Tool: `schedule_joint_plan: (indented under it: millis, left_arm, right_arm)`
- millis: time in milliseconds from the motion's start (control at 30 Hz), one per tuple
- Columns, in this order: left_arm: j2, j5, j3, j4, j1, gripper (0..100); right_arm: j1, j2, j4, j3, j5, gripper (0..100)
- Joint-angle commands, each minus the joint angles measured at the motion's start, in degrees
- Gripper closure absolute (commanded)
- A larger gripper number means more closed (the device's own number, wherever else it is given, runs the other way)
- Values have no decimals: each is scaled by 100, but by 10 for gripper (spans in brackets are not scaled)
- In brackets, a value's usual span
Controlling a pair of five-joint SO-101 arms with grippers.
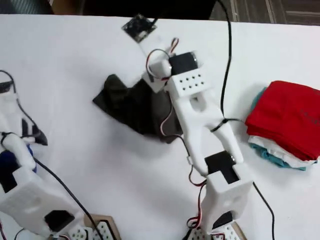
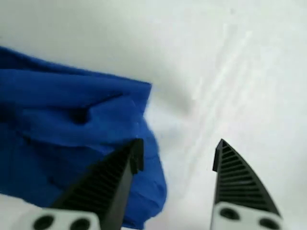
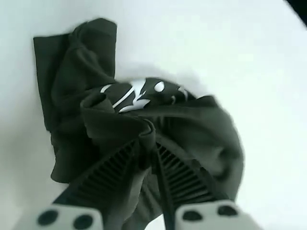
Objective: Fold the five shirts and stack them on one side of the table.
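Dark shirt pinched tight in the right gripper at table centre
Left gripper gapes wide over the blue shirt at eight o'clock; folded stack sits at three o'clock

Plain white desk, evenly lit, just soft shadows. Past its far edge there's a strip of grey-brown floor with seam lines, plus a dark patch mid-edge I can't make out.

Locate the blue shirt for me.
In the high view the blue shirt lies at the left edge of the table under the left arm; the open left gripper hangs over it.
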Motion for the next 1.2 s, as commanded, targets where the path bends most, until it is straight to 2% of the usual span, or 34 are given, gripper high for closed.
schedule_joint_plan:
  millis: [0,200,333,600,767,1000,1167]
  left_arm:
    - [-26,26,-198,334,686,740]
    - [-44,26,-207,668,1960,740]
    - [-53,9,-207,853,2743,740]
    - [-79,18,-251,888,4492,740]
    - [-88,18,-338,862,5327,740]
    - [-571,26,-1393,1275,5600,740]
    - [-897,62,-1429,1240,5591,740]
  right_arm:
    - [110,-40,303,-1275,44,978]
    - [576,-31,989,-3842,53,978]
    - [840,-31,1481,-4782,193,978]
    - [1780,22,1640,-4958,448,978]
    - [1974,31,1640,-4624,457,978]
    - [1938,31,1534,-4079,413,978]
    - [2070,31,1314,-4053,413,978]
